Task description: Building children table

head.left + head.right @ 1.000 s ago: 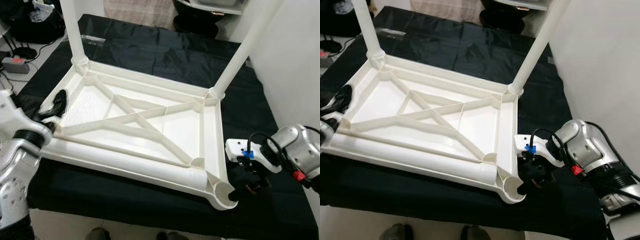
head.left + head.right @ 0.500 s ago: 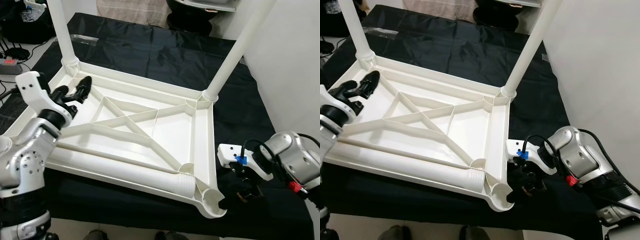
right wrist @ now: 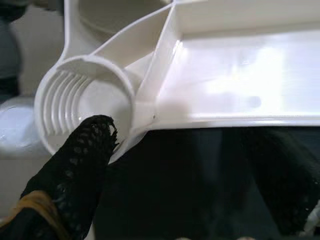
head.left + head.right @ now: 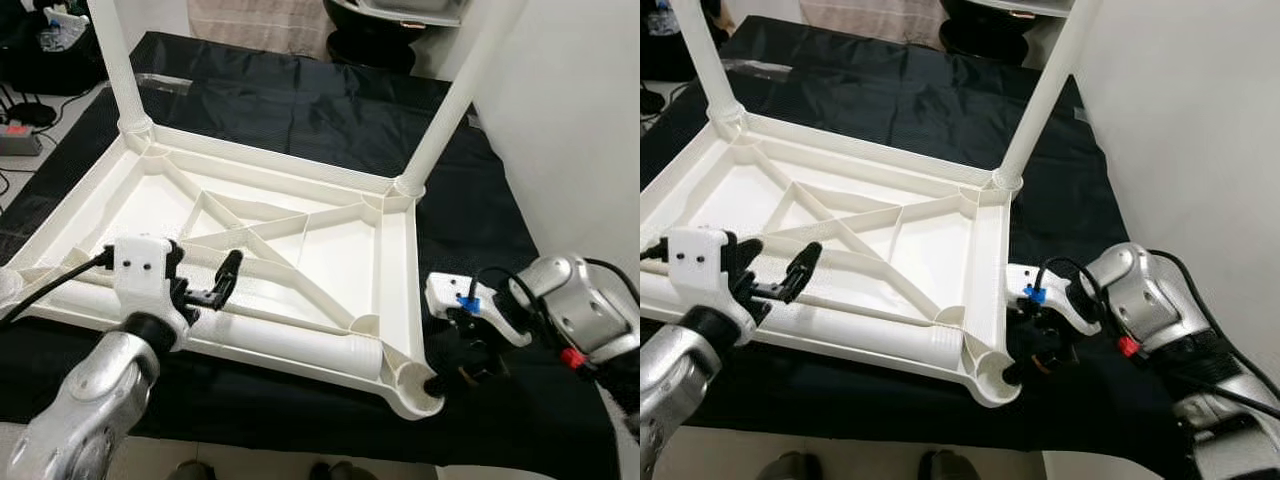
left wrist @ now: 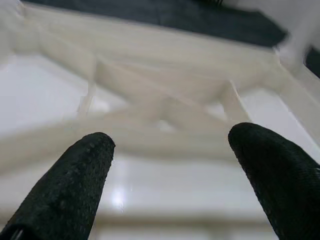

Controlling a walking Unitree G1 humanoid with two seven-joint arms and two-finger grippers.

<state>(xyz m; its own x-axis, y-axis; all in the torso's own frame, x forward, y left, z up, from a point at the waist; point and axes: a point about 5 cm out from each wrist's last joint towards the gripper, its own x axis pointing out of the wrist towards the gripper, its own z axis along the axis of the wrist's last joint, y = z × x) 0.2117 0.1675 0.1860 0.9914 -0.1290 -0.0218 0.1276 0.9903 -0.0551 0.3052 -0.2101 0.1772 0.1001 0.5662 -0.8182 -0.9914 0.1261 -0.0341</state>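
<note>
A white plastic tabletop (image 4: 270,166) lies upside down on black cloth. Two white legs stand upright in its far corners, one at the left (image 4: 113,60) and one at the right (image 4: 455,90). A loose leg (image 4: 290,345) lies along its near edge. My left gripper (image 4: 215,285) hovers open just above that loose leg, with the ribbed underside (image 5: 165,107) ahead of its fingers (image 5: 65,190). My right gripper (image 4: 455,365) is open at the near right corner. One of its fingertips (image 3: 87,145) touches the rim of the empty leg socket (image 3: 85,100).
The black cloth (image 4: 300,100) covers the work surface and drops off at the near edge. A white wall (image 4: 580,120) stands close on the right. A clear plastic bag (image 4: 165,78) lies at the far left. Cables and a power strip (image 4: 15,140) sit on the floor to the left.
My left arm has swung from the tabletop's far left side to its near edge, above the loose leg. The right gripper stays at the near right corner. The camera has shifted.
</note>
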